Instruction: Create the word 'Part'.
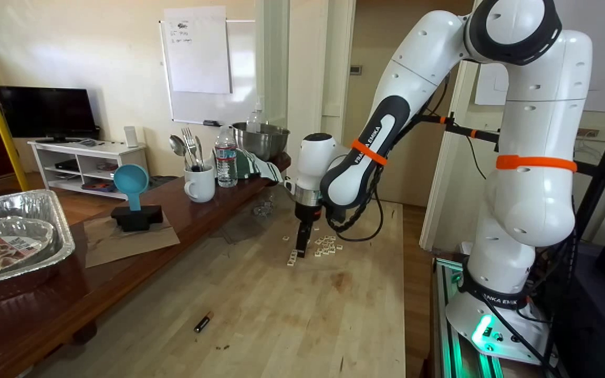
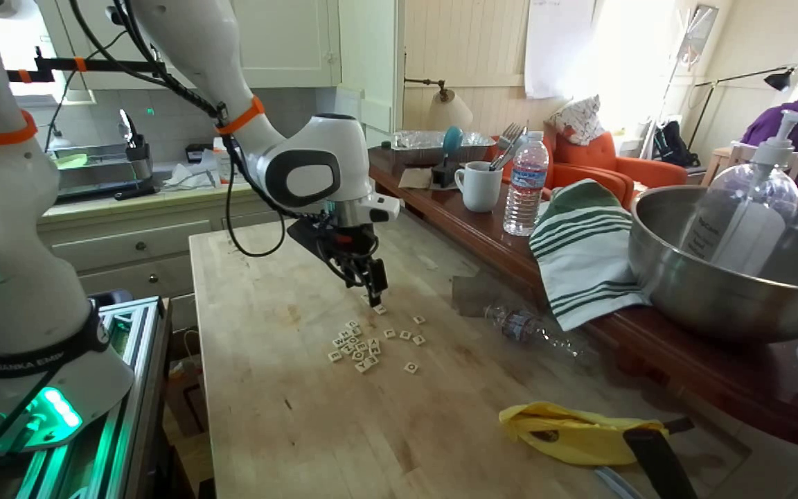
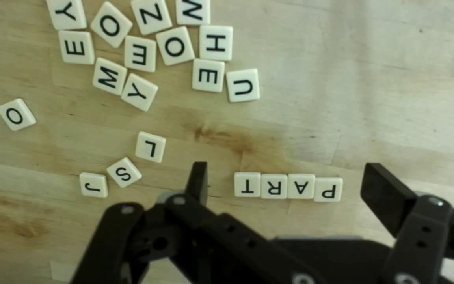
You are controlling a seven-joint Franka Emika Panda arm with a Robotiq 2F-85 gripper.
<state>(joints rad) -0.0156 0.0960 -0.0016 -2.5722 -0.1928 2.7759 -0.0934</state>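
Four cream letter tiles (image 3: 288, 186) lie in a row on a pale wooden table (image 3: 408, 114), spelling PART. In the wrist view the word is upside down: P at the right end, then A, R and T toward the left, side by side, with P slightly out of line. The black pincer (image 3: 292, 184) is spread wide, one finger (image 3: 198, 183) past the T and the other finger (image 3: 386, 197) past the P, with a gap between each and the row. It stands a little above the table.

Near the finger by the T are an L tile (image 3: 150, 147), an S tile (image 3: 124, 172) and a J tile (image 3: 93, 185). A lone O tile (image 3: 16, 114) lies well apart from the row. Toward the top of that view is a jumbled crowd of tiles (image 3: 174, 46) at odd angles, Y, E, M, H and U among them, a few cut off by the edge.

In an exterior view a black and copper battery (image 1: 204, 322) lies on the table. In an exterior view a yellow bag-like object (image 2: 579, 433) is on the table, and a clear plastic bottle (image 2: 524, 326) lies on its side near a dark wooden ledge (image 1: 202, 215). In both exterior views that ledge carries a white mug (image 2: 480, 190) of cutlery (image 2: 508, 142), an upright water bottle (image 2: 526, 187), a green-striped towel (image 2: 582, 242), a steel bowl (image 2: 717, 305) holding a pump bottle (image 2: 745, 215), and a foil tray (image 1: 63, 247).
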